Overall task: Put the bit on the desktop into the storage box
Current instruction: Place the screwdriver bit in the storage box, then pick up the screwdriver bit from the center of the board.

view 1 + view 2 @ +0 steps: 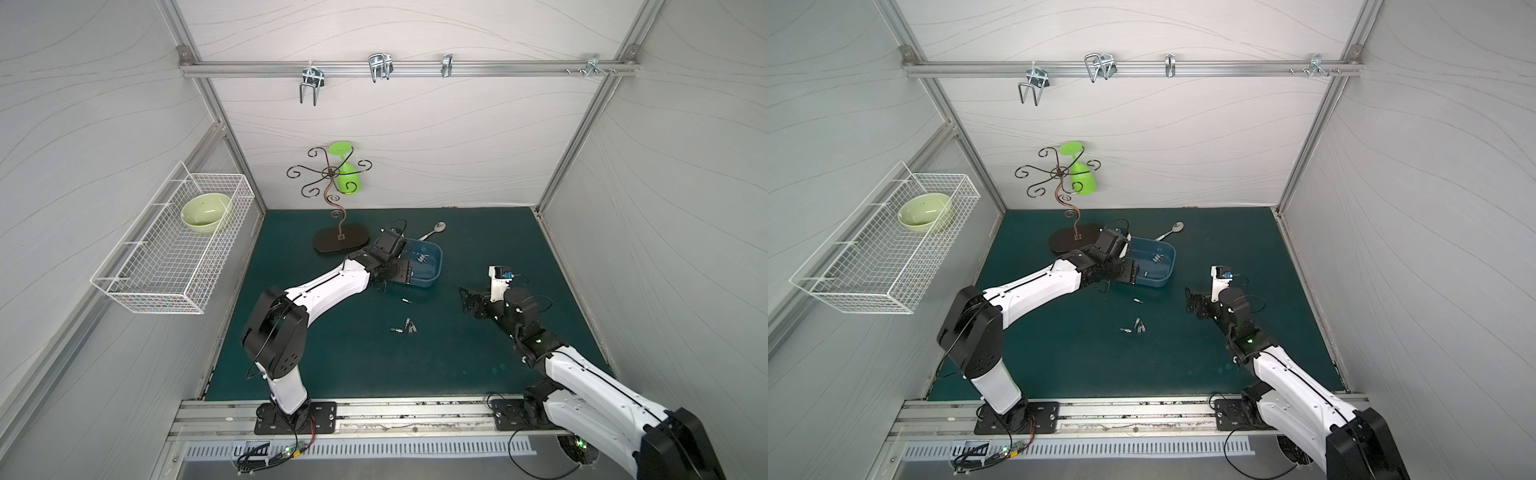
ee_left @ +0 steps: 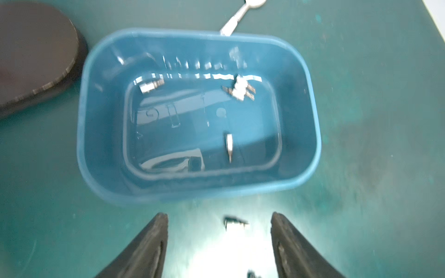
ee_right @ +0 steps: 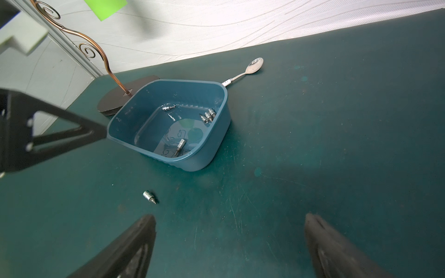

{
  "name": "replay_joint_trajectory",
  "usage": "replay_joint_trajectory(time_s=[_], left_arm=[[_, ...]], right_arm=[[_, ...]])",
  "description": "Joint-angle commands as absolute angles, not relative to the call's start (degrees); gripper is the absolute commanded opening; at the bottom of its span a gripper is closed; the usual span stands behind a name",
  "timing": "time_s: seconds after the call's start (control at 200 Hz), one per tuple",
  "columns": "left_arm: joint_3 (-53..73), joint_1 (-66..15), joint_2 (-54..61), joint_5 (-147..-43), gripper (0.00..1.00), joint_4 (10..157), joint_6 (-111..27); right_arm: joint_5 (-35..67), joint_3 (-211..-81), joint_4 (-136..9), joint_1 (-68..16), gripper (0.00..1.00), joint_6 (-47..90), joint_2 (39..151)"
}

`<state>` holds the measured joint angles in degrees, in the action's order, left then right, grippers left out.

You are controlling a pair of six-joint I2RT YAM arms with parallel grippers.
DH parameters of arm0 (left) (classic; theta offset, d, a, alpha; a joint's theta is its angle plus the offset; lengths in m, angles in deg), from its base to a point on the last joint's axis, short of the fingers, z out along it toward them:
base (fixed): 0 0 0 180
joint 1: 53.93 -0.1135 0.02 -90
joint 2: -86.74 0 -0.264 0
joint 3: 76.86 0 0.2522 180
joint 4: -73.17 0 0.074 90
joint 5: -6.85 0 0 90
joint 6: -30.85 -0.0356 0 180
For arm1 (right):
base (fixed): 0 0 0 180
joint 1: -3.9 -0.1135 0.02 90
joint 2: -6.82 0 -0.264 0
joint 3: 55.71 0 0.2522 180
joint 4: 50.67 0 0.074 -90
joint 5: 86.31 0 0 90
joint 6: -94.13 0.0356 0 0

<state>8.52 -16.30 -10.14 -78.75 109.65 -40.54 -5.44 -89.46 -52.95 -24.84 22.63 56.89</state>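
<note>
The blue storage box point(image 1: 434, 272) stands on the dark teal desktop point(image 1: 332, 353) near the back middle. Several silver bits lie inside it point(image 2: 228, 145), some in a cluster point(image 2: 239, 87). My left gripper point(image 1: 397, 276) hangs over the box's near left rim, open and empty point(image 2: 219, 216). One bit point(image 1: 406, 299) lies on the desktop just in front of the box; the left wrist view has it point(image 2: 236, 222) below the open jaws. Further forward lies a small group of bits point(image 1: 405, 326). My right gripper point(image 1: 467, 300) stands open and empty to the right point(image 3: 228, 219).
A metal spoon point(image 1: 436, 228) lies behind the box. A scrolled stand on a dark oval base point(image 1: 340, 241) holds a green glass point(image 1: 347, 174) at the back left. A white wire basket point(image 1: 174, 249) with a green bowl point(image 1: 205, 214) hangs on the left wall.
</note>
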Motion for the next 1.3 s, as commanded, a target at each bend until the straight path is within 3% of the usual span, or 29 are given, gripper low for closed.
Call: replay_joint_trajectory(time_s=[0.0,0.47,1.296], left_arm=[[5.03,-14.04,-6.34,-79.84,0.72,109.97,-41.21],[-7.32,-8.56,0.87,-77.78,0.7,112.08,-34.44],[-3.69,-8.0,-10.64,-78.84,0.63,105.9,-38.01]], right_arm=[[-5.05,-90.74,-52.92,-24.5,0.99,22.57,56.65],[-5.27,-90.83,-53.25,-24.49,0.99,22.71,57.01],[-5.63,-90.65,-53.24,-24.49,0.99,22.66,57.2]])
